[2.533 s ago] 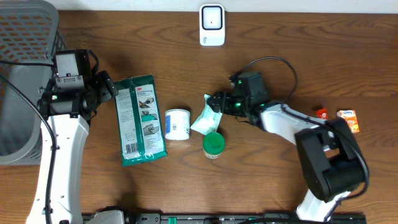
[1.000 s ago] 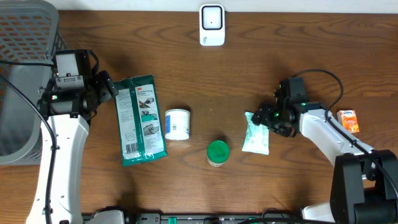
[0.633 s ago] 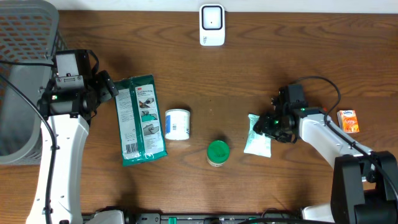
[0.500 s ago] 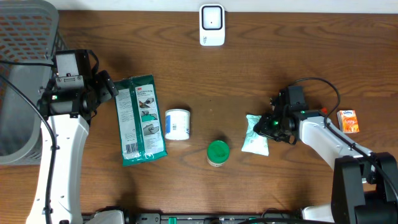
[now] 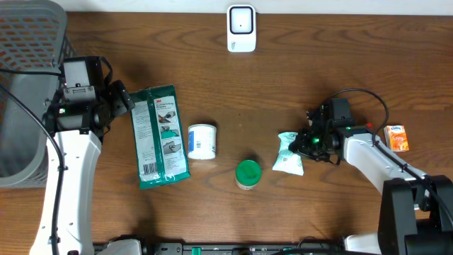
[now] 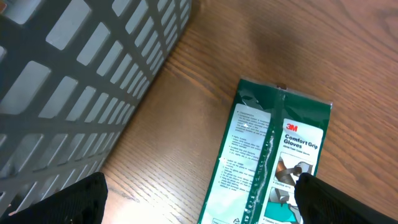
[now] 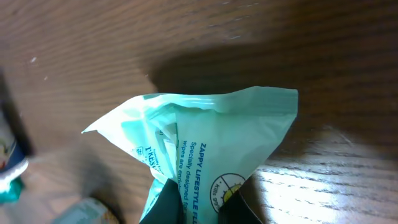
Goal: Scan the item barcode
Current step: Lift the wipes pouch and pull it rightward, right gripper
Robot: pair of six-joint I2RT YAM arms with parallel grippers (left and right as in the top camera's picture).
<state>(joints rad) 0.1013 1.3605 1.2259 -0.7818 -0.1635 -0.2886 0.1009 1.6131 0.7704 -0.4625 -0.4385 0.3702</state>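
Observation:
The item, a mint-green wipes packet, lies right of the table's middle, bunched up at its middle. My right gripper is shut on that part, with the film pinched between its dark fingertips. No barcode shows on the visible faces. The white scanner stands at the back edge, far from the packet. My left gripper hangs open over the wood by a green glove pack, holding nothing.
A white tub and a green-lidded jar sit between the glove pack and the wipes. A grey mesh basket fills the left edge. Small orange packets lie at the far right.
My right gripper has closed on the wipes packet, which has crumpled and shifted slightly left. Earlier it dragged the packet from the middle to the right. The left arm has not moved.

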